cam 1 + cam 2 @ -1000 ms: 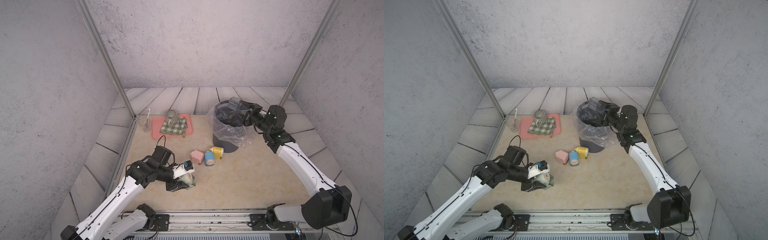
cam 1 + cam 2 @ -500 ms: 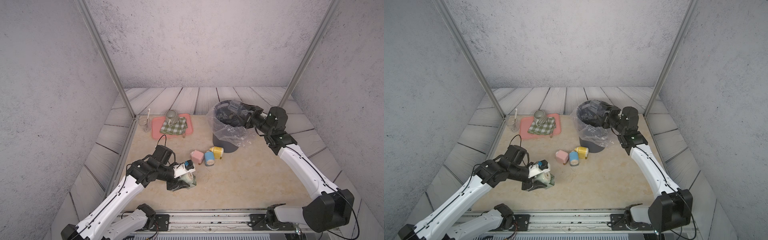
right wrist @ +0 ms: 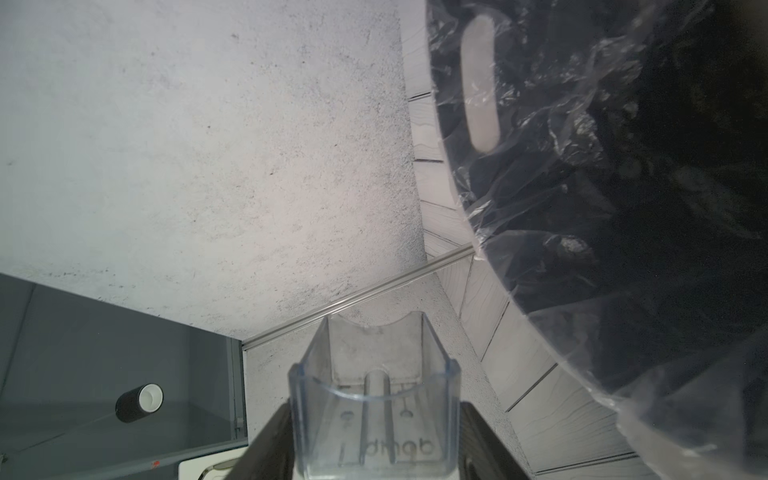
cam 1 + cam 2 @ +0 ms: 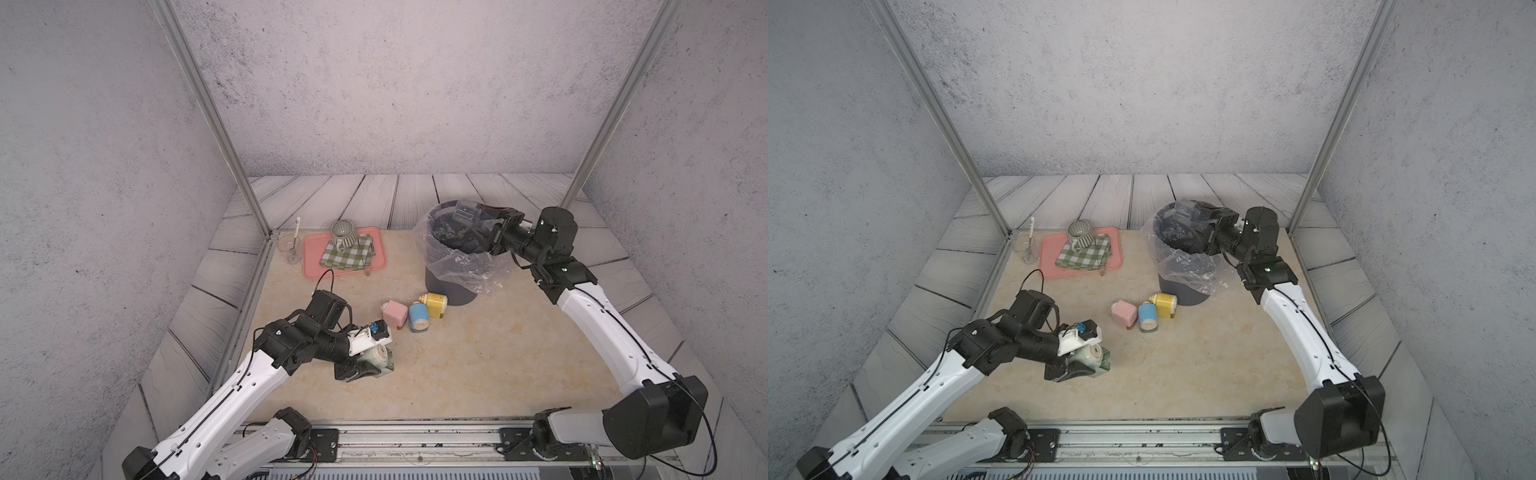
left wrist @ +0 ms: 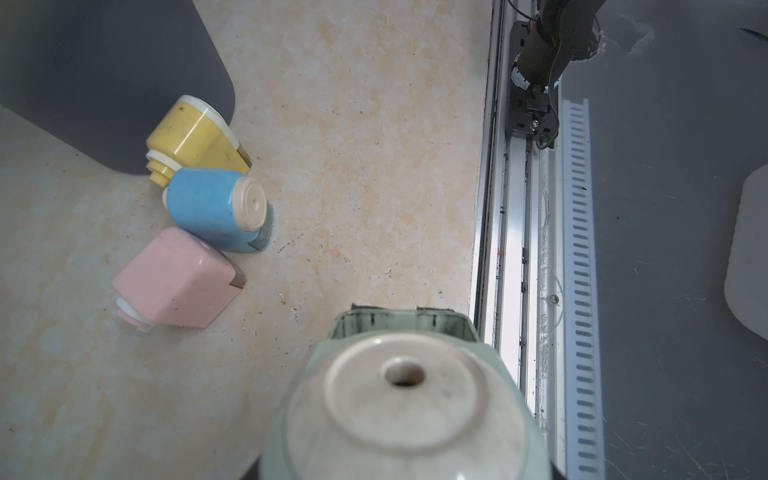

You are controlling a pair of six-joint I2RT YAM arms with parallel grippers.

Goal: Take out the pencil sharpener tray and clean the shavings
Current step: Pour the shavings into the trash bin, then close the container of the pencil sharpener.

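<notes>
Right wrist view: clear tray point(image 3: 376, 449) hides much of the right claw point(image 3: 376, 409).

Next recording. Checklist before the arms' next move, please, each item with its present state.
1. Right tool gripping clear tray: ok.
2. Tray free of shavings: ok, none visible inside.
3. Tray over bin mouth: cannot tell; it hangs near the far rim.
4. Left tool holding green sharpener: ok.
5. Sharpener's slot empty: ok.
6. Table between arms clear: not ok; pink sharpener, blue sharpener and yellow sharpener lie there.
</notes>
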